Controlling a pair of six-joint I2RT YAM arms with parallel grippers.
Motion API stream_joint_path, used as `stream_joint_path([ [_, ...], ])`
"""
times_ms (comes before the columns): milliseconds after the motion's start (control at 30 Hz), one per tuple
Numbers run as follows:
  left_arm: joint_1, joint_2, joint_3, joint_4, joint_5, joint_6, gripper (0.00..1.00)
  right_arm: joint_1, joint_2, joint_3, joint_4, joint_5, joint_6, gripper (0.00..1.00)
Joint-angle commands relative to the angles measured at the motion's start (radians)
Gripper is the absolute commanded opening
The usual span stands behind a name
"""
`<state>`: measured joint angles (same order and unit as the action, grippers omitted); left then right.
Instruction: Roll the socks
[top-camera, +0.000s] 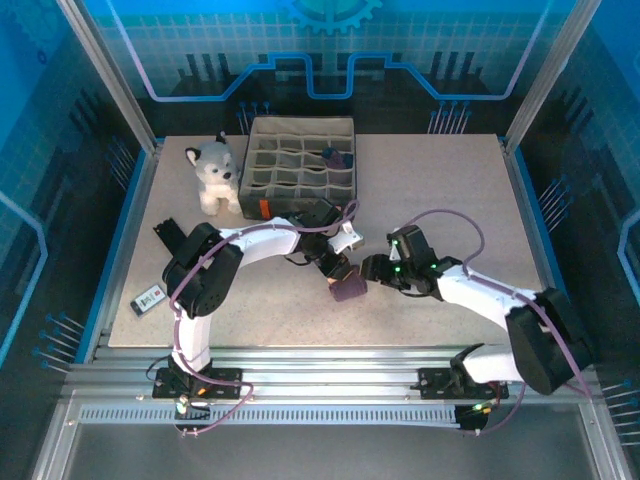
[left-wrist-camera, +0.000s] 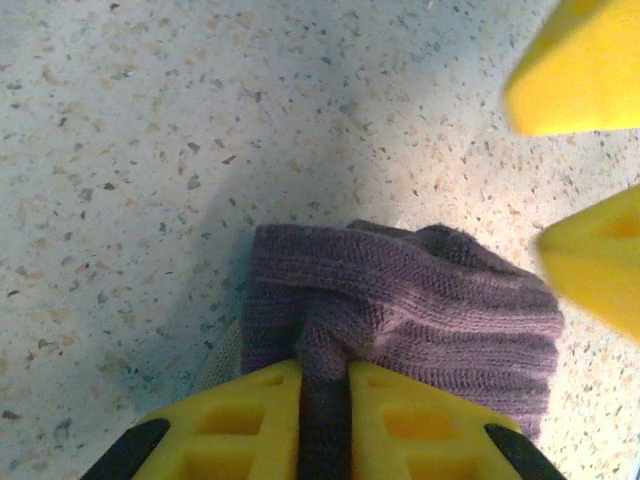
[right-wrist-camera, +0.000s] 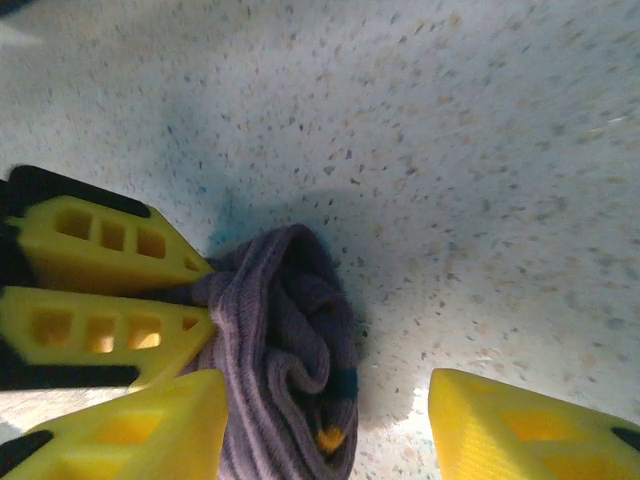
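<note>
The socks (left-wrist-camera: 400, 300) are seen bunched into 1 purple bundle on the bench (top-camera: 450, 200), near its middle. A fold of the bundle is pinched tightly by the left pincer (left-wrist-camera: 325, 410). The right pincer (right-wrist-camera: 328, 390) is spread wide, with the bundle between its 2 fingers, close against 1.

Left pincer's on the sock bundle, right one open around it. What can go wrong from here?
1. The left pincer pinches only a thin fold of the purple knit sock bundle; a pull could slip it free and loosen the roll.
2. The open right pincer straddles the bundle close to the left pincer's yellow fingers; closing may clip them.
</note>
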<state>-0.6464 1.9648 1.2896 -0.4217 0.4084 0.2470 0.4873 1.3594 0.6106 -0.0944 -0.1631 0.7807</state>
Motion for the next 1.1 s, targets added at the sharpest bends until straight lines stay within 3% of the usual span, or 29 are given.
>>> stream_joint_path([
  [0,0.011,0.037,0.024,-0.062,0.041,0.1,0.17,-0.016,0.067,0.046,0.062,-0.084,-0.051,0.55],
  [333,0.018,0.013,0.004,-0.024,0.025,0.136,0.19,-0.011,0.25,0.135,-0.063,-0.027,-0.075,0.47],
  [600,0.039,-0.046,0.026,-0.012,-0.063,0.005,0.32,0.046,0.235,0.087,-0.075,0.036,0.006,0.46],
  [700,0.041,-0.071,0.025,-0.004,-0.084,-0.044,0.44,0.07,0.218,0.062,-0.066,0.059,0.035,0.46],
  [733,0.042,-0.079,0.025,-0.003,-0.09,-0.06,0.99,0.079,0.212,0.058,-0.066,0.069,0.042,0.46],
  [833,0.042,-0.104,0.026,0.001,-0.146,-0.111,0.99,0.095,0.199,0.047,-0.074,0.095,0.059,0.46],
  [1067,0.049,-0.251,-0.036,0.071,-0.422,-0.343,0.99,0.118,0.176,0.035,-0.083,0.13,0.082,0.45],
])
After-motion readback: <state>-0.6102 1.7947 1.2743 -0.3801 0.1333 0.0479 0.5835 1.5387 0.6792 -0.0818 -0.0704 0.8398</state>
